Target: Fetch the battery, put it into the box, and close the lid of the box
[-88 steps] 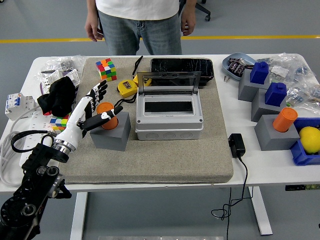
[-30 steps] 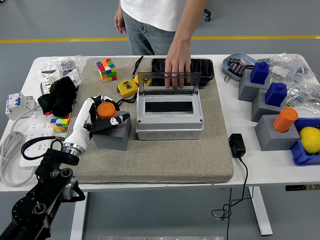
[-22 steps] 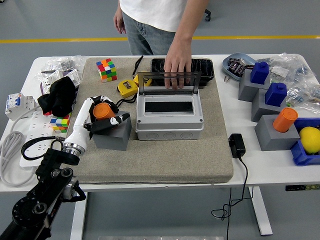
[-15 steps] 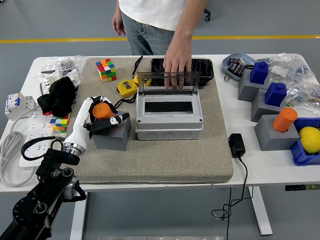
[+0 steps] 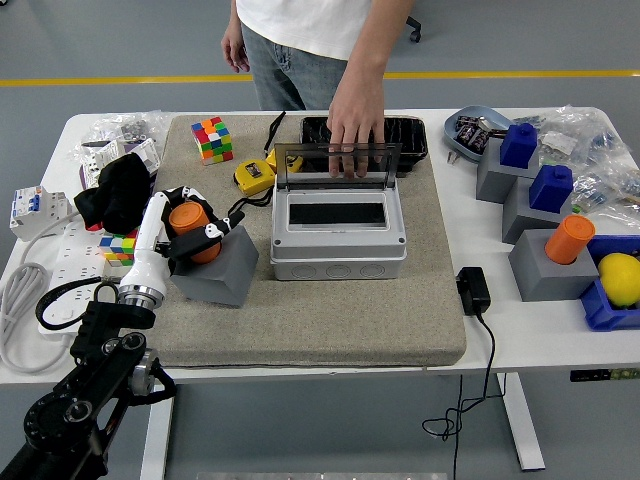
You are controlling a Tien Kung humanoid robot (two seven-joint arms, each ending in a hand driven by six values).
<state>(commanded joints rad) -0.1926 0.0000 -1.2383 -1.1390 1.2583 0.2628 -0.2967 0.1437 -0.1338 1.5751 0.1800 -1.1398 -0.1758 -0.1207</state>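
My left hand (image 5: 190, 225) is shut on the orange cylindrical battery (image 5: 186, 218), which leans left, still at the top of its grey block (image 5: 218, 270). The block has tipped and skewed on the mat. The grey box (image 5: 338, 232) stands right of it on the mat, its clear lid (image 5: 338, 163) raised upright at the back. A person's hand (image 5: 354, 130) rests on the top of the lid and holds it. My right hand is not in view.
A yellow tape measure (image 5: 256, 176) and a Rubik's cube (image 5: 212, 138) lie behind the block. A black tray (image 5: 364, 135) sits behind the box. Grey blocks with blue and orange pieces (image 5: 545, 215) stand at right. Cables and a black cloth (image 5: 118, 190) lie at left.
My left hand closed on the battery and pulled it left, tilting it and dragging the grey block askew. The person stepped in and put a hand on the lid.
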